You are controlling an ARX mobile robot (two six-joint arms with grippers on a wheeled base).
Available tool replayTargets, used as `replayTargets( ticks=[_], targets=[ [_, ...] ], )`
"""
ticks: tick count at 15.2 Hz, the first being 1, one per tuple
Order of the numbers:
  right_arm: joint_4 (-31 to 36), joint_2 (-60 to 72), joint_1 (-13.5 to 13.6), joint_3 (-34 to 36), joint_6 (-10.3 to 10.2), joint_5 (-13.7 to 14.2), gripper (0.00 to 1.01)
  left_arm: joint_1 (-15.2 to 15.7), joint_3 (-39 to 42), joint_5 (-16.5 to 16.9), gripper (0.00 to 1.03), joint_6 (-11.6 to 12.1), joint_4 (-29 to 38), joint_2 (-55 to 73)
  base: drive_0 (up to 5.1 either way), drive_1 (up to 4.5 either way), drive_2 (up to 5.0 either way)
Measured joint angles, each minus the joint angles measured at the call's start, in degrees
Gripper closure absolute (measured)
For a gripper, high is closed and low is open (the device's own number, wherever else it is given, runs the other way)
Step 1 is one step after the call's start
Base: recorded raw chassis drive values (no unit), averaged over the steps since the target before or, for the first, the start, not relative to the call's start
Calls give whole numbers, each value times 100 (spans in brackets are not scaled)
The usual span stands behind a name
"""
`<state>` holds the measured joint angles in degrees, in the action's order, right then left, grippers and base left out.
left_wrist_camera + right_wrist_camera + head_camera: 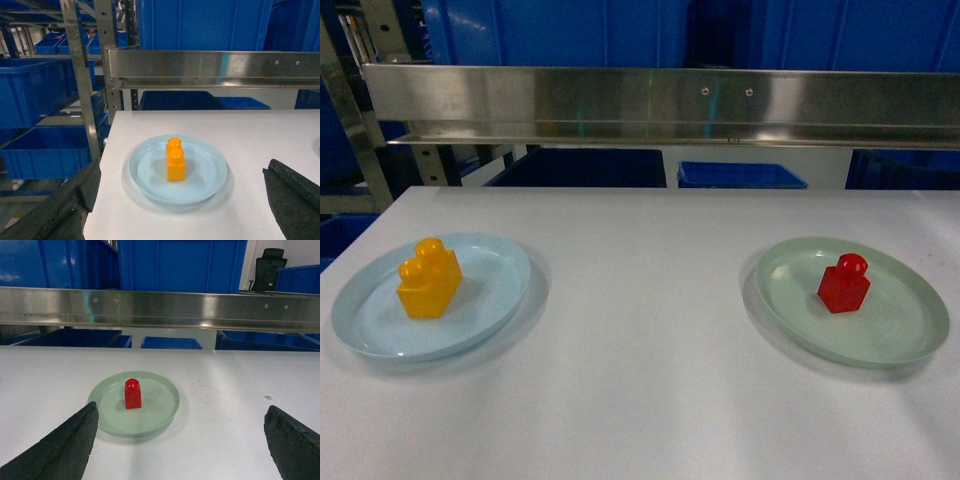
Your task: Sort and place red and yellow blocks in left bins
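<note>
1. Spreading wide across the scene: white tabletop (pixel 640 400), carrying two plates well apart.
2. Standing beyond the far edge, below a steel rail (pixel 660 105): blue crates (pixel 582 168), one dark and one brighter (pixel 740 176); more crates (pixel 45 150) stacking on metal shelving at far left in the left wrist view.
3. Lying near left on the tabletop: pale blue plate (pixel 490 300), holding the yellow block.
4. Lying near right: pale green plate (pixel 900 330), holding the red block.
5. Hanging back on the near side of the blue plate: left gripper (pixel 180 210), fingers (pixel 295 192) spreading wide, pinching nothing.
6. Hanging back on the near side of the green plate: right gripper (pixel 182 442), fingers (pixel 65 445) also spreading wide, touching nothing.
7. Sitting upright near the blue plate's centre: yellow block (pixel 428 279), stepped, two studs up.
8. Sitting upright near the green plate's centre: red block (pixel 844 284), single stud up.
</note>
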<state>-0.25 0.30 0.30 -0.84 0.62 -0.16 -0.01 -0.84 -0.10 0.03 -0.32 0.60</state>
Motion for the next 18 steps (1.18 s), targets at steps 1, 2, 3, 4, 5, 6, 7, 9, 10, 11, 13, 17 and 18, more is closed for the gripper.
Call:
replayTargets(
  ticks=[1,2,3,4,5,6,7,9,10,11,13,17,18],
  targets=[
    [2,0,0,0,0,2,3,0,0,0,5,-2,0,0,0,0,0],
    [2,0,0,0,0,2,3,0,0,0,5,-2,0,0,0,0,0],
    [0,0,0,0,0,2,3,0,0,0,5,-2,0,-2,0,0,0],
    [0,0,0,0,0,0,3,0,0,0,5,-2,0,0,0,0,0],
    [0,0,0,0,0,0,3,0,0,0,5,0,0,0,0,0,0],
    [0,0,0,0,0,0,3,0,0,0,5,0,0,-2,0,0,0],
    [2,0,0,0,0,2,3,0,0,0,5,0,0,0,0,0,0],
    [0,0,0,0,0,2,3,0,0,0,5,0,2,-2,0,0,0],
    [0,0,0,0,0,0,3,0,0,0,5,-2,0,0,0,0,0],
    [0,0,0,0,0,0,3,0,0,0,5,0,0,0,0,0,0],
    [0,0,0,0,0,0,3,0,0,0,5,0,0,0,0,0,0],
    [0,0,0,0,0,0,3,0,0,0,5,0,0,-2,0,0,0],
    [0,2,2,0,0,0,3,0,0,0,5,-2,2,0,0,0,0]
  ],
)
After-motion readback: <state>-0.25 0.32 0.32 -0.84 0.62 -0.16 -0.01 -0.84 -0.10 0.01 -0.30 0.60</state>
